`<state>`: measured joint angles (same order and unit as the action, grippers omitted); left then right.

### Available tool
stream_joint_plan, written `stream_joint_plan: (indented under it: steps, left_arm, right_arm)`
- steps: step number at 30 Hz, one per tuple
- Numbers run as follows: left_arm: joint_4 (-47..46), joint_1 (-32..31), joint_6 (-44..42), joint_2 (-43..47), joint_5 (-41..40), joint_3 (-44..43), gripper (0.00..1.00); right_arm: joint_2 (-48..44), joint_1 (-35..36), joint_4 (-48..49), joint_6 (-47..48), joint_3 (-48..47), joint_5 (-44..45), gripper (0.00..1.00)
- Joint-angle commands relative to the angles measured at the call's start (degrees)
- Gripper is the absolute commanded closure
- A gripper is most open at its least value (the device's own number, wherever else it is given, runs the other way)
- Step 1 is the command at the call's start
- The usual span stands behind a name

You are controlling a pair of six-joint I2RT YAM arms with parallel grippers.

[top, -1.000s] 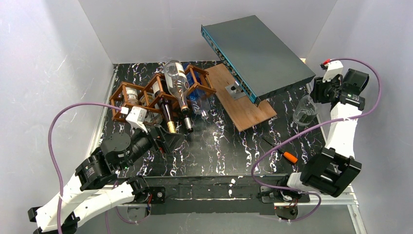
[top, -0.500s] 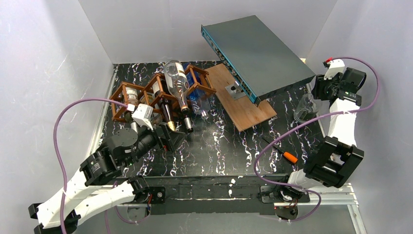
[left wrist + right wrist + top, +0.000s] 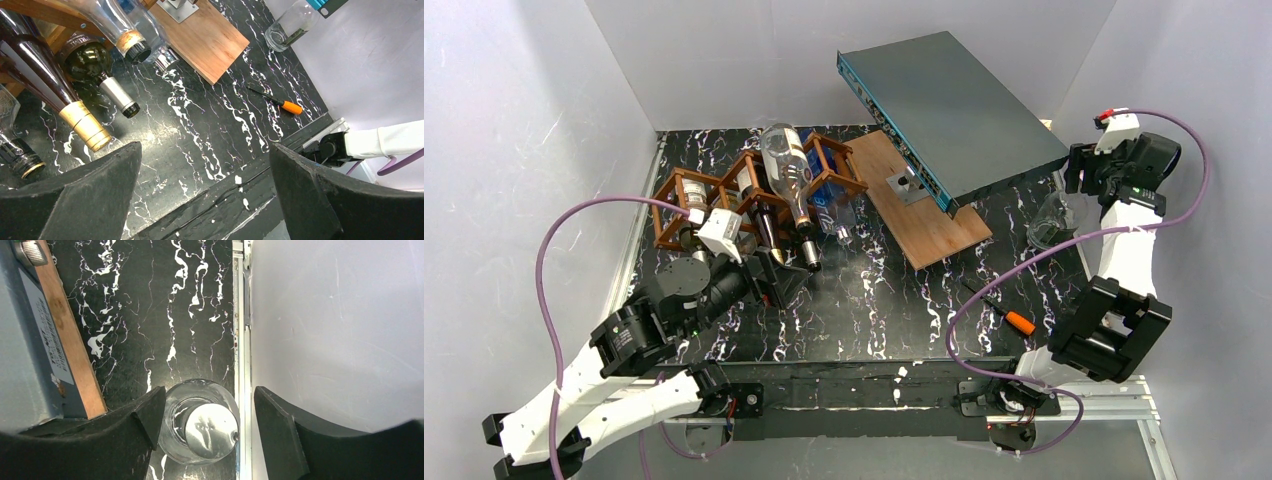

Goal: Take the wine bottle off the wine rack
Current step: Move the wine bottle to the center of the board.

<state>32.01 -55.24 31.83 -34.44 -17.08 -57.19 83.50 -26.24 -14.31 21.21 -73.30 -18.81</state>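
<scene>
Wine bottle with the gold foil neck [image 3: 82, 122] lay in the wine rack [image 3: 686, 177], neck poking out of the rack's front among the other bottles. Left gripper [image 3: 205, 150] hovered just in front of the rack, jaws spread wide, gripping nothing, touching nothing. Far to the right of the rack, right gripper [image 3: 210, 390] straddled an upright clear glass vessel [image 3: 200, 432] from above, jaws partway apart. One finger [image 3: 145, 415] looked close against the glass; the other stood clear.
</scene>
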Motion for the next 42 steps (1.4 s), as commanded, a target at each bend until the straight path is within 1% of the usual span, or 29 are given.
stream_joint_plan:
  steps: [1,4,7,14,19,24,28,33,37,42]
  left_arm:
    - [0.11,0.13,-0.64,-0.52,0.11,-2.39,0.02]
    - [-0.10,0.14,-1.14,-0.83,0.18,-2.69,0.02]
    - [-0.02,0.14,-2.61,-1.45,0.21,-3.52,0.02]
    - [2.03,0.14,-7.60,-1.95,-1.32,-4.55,0.02]
    - [3.31,0.14,-11.45,-1.63,-2.62,-4.90,0.02]
    - [3.23,0.13,-13.01,-0.76,-2.87,-4.43,0.02]
    - [3.28,0.13,-12.73,0.17,-2.39,-4.18,0.02]
    - [3.09,0.13,-10.84,0.96,-2.25,-3.89,0.02]
    - [2.21,0.14,-6.70,1.48,-4.41,-2.57,0.02]
    - [1.60,0.14,-5.62,0.41,-3.28,-2.38,0.02]
  right_arm:
    - [-2.20,-0.22,2.72,0.06,-3.18,-0.79,0.24]
    - [-3.15,-0.22,0.92,0.42,-4.76,-0.62,0.20]
    - [-3.60,-0.22,-1.23,0.88,-7.18,-0.85,0.18]
    - [-2.93,-0.21,-7.09,1.14,-13.03,-2.16,0.18]
    - [-1.44,-0.22,-12.93,1.28,-20.34,-5.32,0.17]
    - [-0.22,-0.22,-16.43,-0.20,-26.11,-8.12,0.17]
    - [-0.39,-0.17,-18.32,-1.90,-28.92,-16.11,0.17]
    - [-1.55,0.70,-20.52,-3.10,-29.79,-28.77,0.12]
    - [-3.09,4.56,-21.57,-4.83,-29.80,-33.80,0.10]
    - [-5.20,9.99,-21.83,-6.78,-28.06,-37.66,0.09]
